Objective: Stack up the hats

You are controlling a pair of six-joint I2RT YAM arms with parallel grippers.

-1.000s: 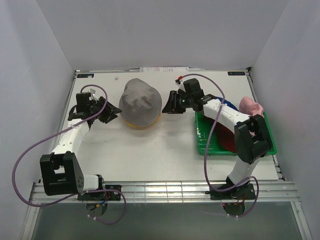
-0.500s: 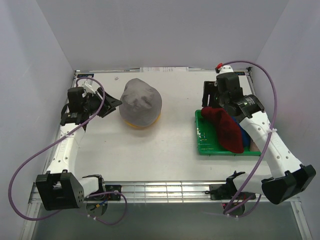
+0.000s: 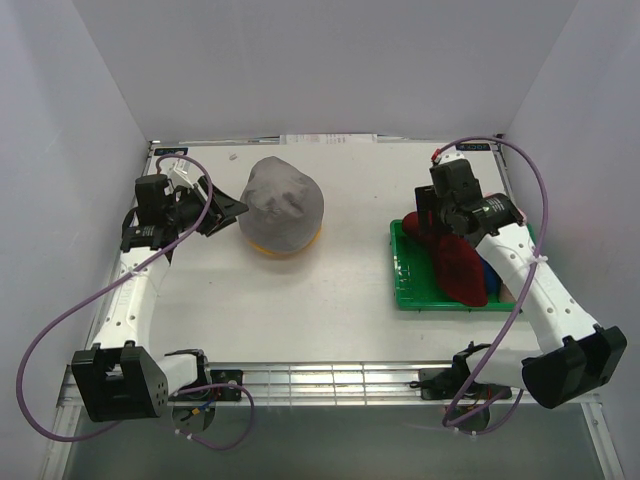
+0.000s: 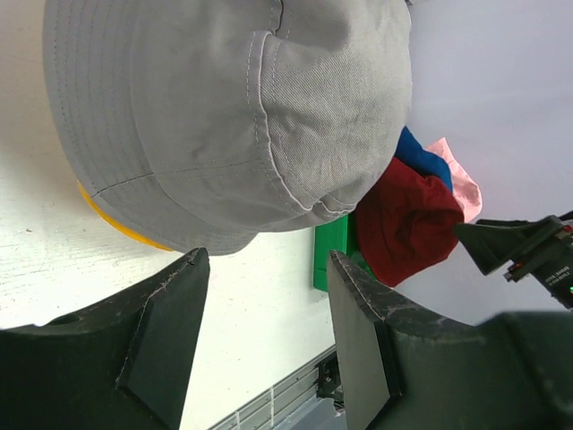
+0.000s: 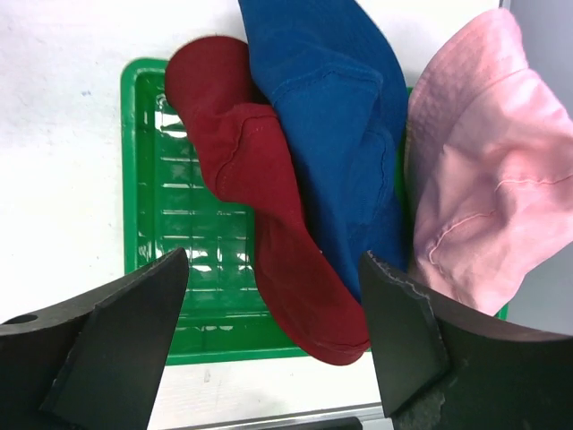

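Note:
A grey hat [image 3: 283, 203] sits on top of a yellow hat [image 3: 285, 250], of which only the brim edge shows, at the back middle of the table. My left gripper [image 3: 226, 212] is open just left of this pile, apart from it; in the left wrist view the gripper [image 4: 266, 260] holds nothing, with the grey hat [image 4: 224, 116] and yellow brim [image 4: 116, 224] ahead. A dark red hat [image 5: 269, 206], a blue hat [image 5: 331, 116] and a pink hat [image 5: 474, 179] lie crumpled over the green tray [image 5: 148, 179]. My right gripper [image 5: 273, 260] hangs open above the dark red hat [image 3: 455, 262].
The green tray [image 3: 410, 288] stands at the right of the table, near the right wall. White walls close in the left, back and right sides. A metal rail runs along the near edge by the arm bases.
The right arm swung from beside the grey hat over to the tray, and its jaws spread wider. The left gripper rose beside the grey hat and opened a little more.

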